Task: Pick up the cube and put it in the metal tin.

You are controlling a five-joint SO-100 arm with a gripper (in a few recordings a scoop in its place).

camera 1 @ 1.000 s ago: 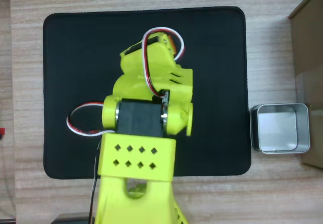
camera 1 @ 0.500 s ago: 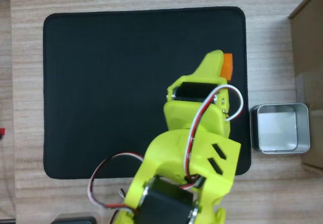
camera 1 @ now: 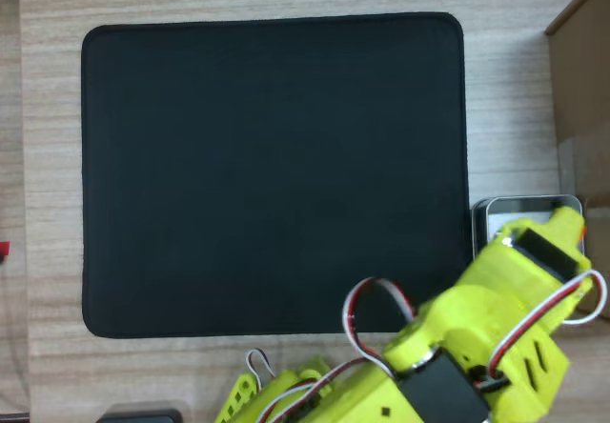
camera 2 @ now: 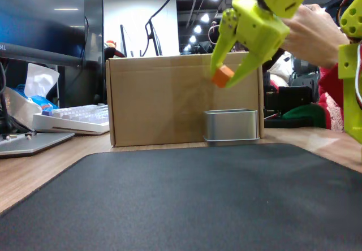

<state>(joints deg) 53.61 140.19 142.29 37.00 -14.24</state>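
Cube-and-tin scene, as you are seeing it: the wooden tabletop is carrying a black mat, with a brown cardboard box standing behind it in the fixed view. Your yellow arm is reaching over the metal tin, which is sitting on the tabletop just beside the mat. The claw is pinching the cube between its fingertips, in the air above the tin.

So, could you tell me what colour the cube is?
Bright orange; the cube shows best in the fixed view.
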